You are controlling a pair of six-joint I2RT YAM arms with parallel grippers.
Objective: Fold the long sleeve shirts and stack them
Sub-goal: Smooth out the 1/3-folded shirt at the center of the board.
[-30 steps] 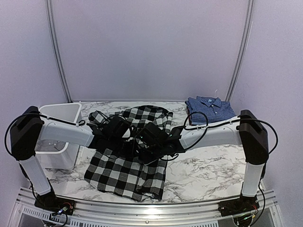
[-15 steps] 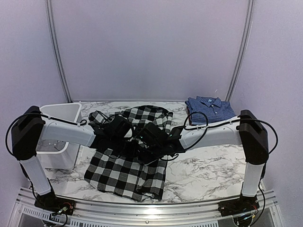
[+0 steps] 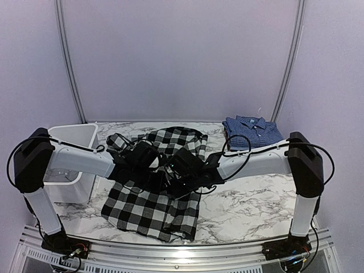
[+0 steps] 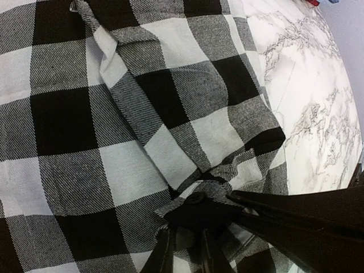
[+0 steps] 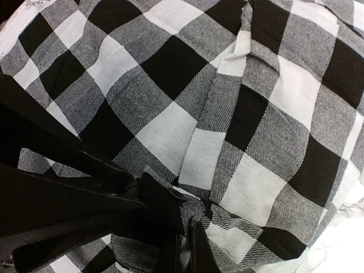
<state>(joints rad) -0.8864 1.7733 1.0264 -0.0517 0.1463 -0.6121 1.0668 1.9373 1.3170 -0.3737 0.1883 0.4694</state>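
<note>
The black-and-white check shirt (image 3: 142,207) lies spread on the middle of the table, rumpled where the arms meet. Both grippers come together over its centre on one dark cuff with a button (image 4: 196,198). My left gripper (image 4: 186,233) is nearly shut, with the cuff's cloth between its fingers. My right gripper (image 5: 186,230) is shut on the same cuff (image 5: 172,193) from the other side. In the top view the left gripper (image 3: 162,170) and right gripper (image 3: 173,179) almost touch. The blue checked shirt (image 3: 253,129) sits folded at the back right.
A white plastic bin (image 3: 71,136) stands at the left, beside the left arm. Bare marble table (image 3: 244,205) shows to the right of the check shirt. The flat white panel closes the far side.
Both wrists have stayed almost still with the cuff. The left jaws have narrowed a little on the cloth.
</note>
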